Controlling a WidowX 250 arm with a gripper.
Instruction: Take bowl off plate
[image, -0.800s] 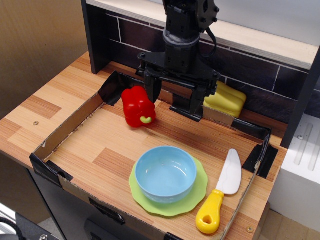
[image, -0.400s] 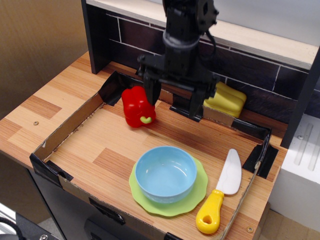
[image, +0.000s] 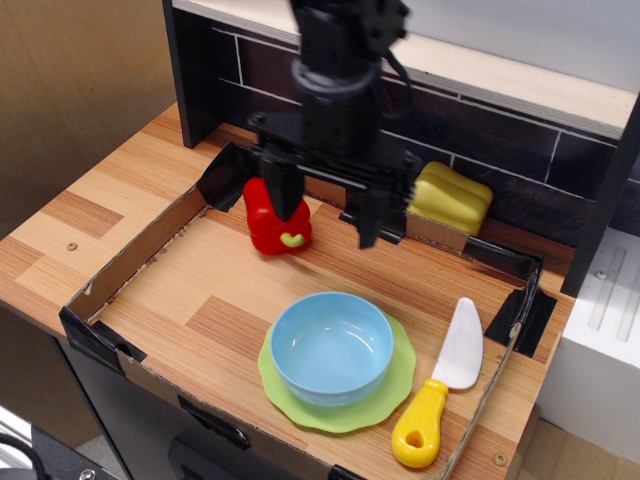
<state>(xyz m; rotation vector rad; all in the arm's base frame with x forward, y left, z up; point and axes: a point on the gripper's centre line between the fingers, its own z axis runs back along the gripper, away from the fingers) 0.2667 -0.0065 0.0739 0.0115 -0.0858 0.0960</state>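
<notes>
The light-blue bowl (image: 331, 347) sits upright on the lime-green plate (image: 400, 385) near the front of the cardboard tray. My gripper (image: 325, 208) hangs above the tray's back half, behind and well above the bowl. It is open and empty, its two black fingers (image: 278, 192) spread wide apart. The left finger stands in front of the red pepper. Nothing touches the bowl.
A red toy pepper (image: 284, 228) stands at the tray's back left. A yellow block (image: 452, 197) lies behind the tray by the brick wall. A knife with a yellow handle (image: 438, 392) lies right of the plate. Low cardboard walls (image: 140, 252) rim the tray.
My gripper has shifted left and slightly forward, staying open. The bowl, plate and other objects have not moved.
</notes>
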